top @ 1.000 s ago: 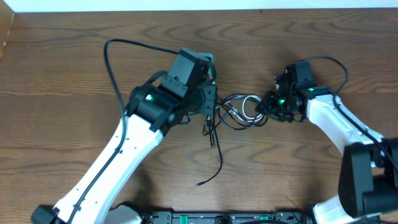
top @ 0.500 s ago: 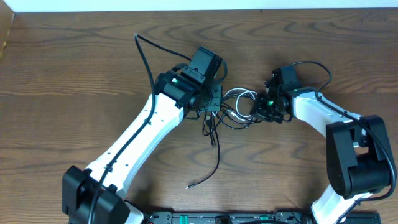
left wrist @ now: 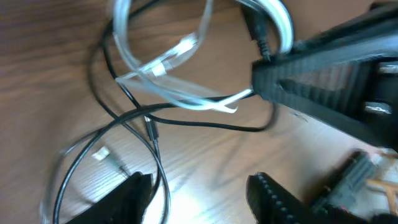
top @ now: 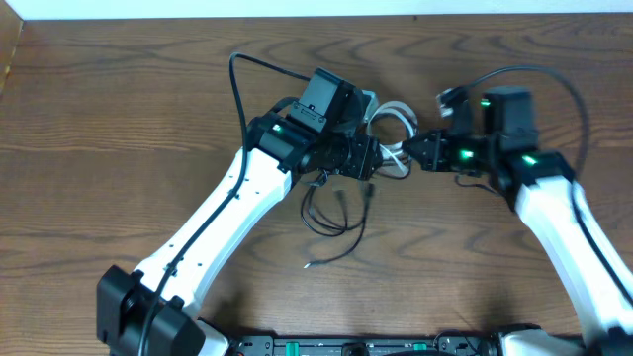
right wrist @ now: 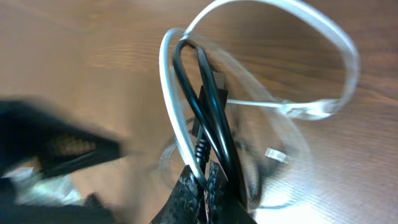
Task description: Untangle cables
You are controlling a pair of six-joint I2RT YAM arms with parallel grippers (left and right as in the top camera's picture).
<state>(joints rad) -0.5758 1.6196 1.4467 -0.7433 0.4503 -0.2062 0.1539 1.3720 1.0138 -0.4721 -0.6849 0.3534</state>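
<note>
The white cable (top: 394,112) loops up between the two grippers, and the black cable (top: 332,214) trails onto the table below them, its free end near the front. My right gripper (top: 411,150) is shut on both cables. In the right wrist view its fingers (right wrist: 194,190) pinch the white cable (right wrist: 173,124) and the black cable (right wrist: 215,109) where they run side by side. My left gripper (top: 368,158) faces it, a short way to its left. In the left wrist view the left gripper (left wrist: 199,190) stands open over bare wood, with the black cable (left wrist: 186,122) passing by its left finger (left wrist: 132,194).
The thicker black wire (top: 240,74) of the left arm arcs over the table behind it. The right arm's own wire (top: 554,79) loops above its wrist. The table's left edge (top: 8,59) shows at the far left.
My left gripper has opened and let go of the cables. The right gripper has closed and pulled up with the white loop. The black cable has slackened onto the table.
</note>
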